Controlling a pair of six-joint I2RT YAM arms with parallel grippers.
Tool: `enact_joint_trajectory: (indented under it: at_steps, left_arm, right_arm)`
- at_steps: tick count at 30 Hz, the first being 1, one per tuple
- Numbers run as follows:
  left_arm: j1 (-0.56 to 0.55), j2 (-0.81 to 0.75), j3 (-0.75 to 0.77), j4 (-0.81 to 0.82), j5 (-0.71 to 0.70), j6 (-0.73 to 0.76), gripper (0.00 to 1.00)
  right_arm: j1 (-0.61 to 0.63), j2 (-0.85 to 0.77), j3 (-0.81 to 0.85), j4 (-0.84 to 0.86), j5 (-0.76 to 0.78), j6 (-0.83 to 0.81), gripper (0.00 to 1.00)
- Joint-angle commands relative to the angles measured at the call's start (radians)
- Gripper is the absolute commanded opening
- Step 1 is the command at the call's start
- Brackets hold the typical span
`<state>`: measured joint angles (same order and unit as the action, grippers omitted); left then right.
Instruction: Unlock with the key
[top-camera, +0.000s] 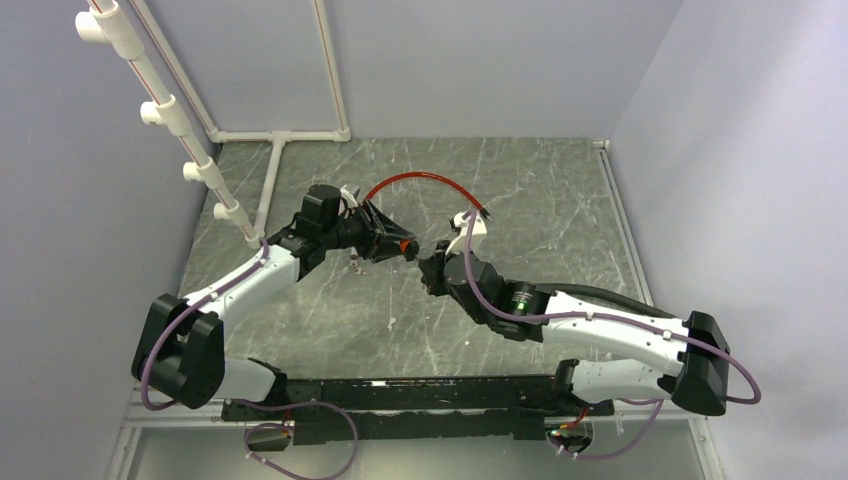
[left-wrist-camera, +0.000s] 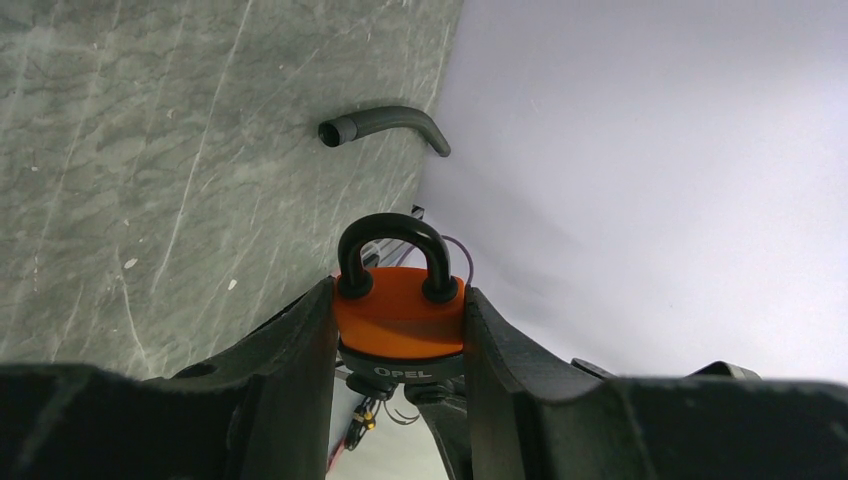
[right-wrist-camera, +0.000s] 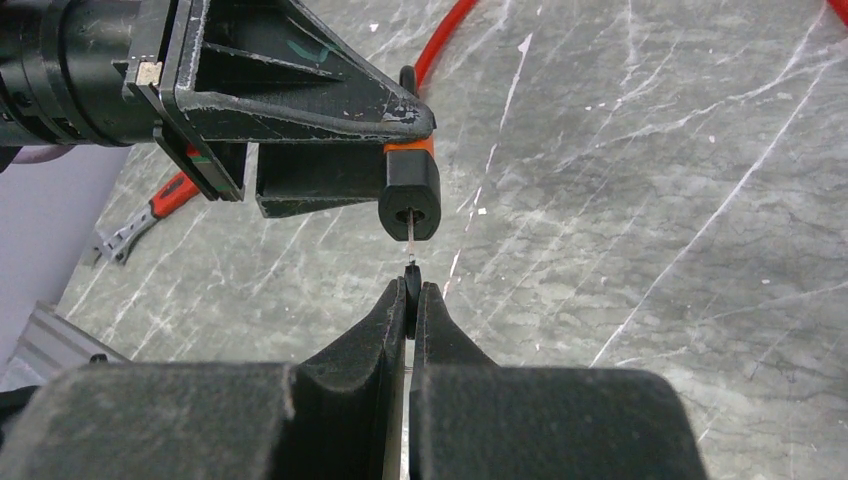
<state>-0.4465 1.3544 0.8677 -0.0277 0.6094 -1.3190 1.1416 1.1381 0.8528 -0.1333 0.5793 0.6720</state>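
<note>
Gripping padlock (left-wrist-camera: 400, 322): left gripper (top-camera: 392, 240), jaws clamped on its orange body, above the middle of the surface (top-camera: 540, 200).
Pinching key (right-wrist-camera: 411, 240): right gripper (right-wrist-camera: 411, 290), jaws closed on it, blade touching padlock's keyhole.

Left gripper (top-camera: 406, 247) and right gripper (top-camera: 427, 268) meet nose to nose over mid-table, almost no gap between them. A red cable (top-camera: 420, 178) arcs just behind; a pipe frame (top-camera: 170, 110) lines the far left. A dark tube lies on the table (top-camera: 560, 190) to the right
</note>
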Motion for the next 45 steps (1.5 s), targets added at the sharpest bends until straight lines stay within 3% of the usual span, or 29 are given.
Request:
enact_joint_trajectory:
  at_steps: [1, 23, 35, 37, 40, 45]
  left_arm:
    - [0.002, -0.023, 0.021, 0.049, 0.002, 0.017, 0.00]
    - [-0.011, -0.036, 0.026, -0.013, -0.050, 0.013, 0.00]
    - [-0.028, -0.125, -0.074, 0.057, -0.144, -0.138, 0.00]
    - [-0.038, -0.140, -0.076, 0.034, -0.175, -0.136, 0.00]
    - [-0.070, -0.164, -0.047, -0.054, -0.268, -0.102, 0.00]
    - [-0.126, -0.193, -0.054, -0.051, -0.360, -0.090, 0.00]
  right_arm:
    - [0.003, 0.009, 0.058, 0.033, 0.043, -0.019, 0.00]
    - [0.005, 0.186, 0.138, 0.054, 0.111, -0.040, 0.00]
    - [0.047, 0.241, 0.127, 0.128, 0.249, -0.060, 0.00]
    - [0.047, 0.223, 0.116, 0.164, 0.246, -0.064, 0.00]
    - [0.031, 0.215, 0.160, 0.070, 0.215, 0.022, 0.00]
    - [-0.061, 0.166, 0.133, 0.106, -0.011, 0.081, 0.00]
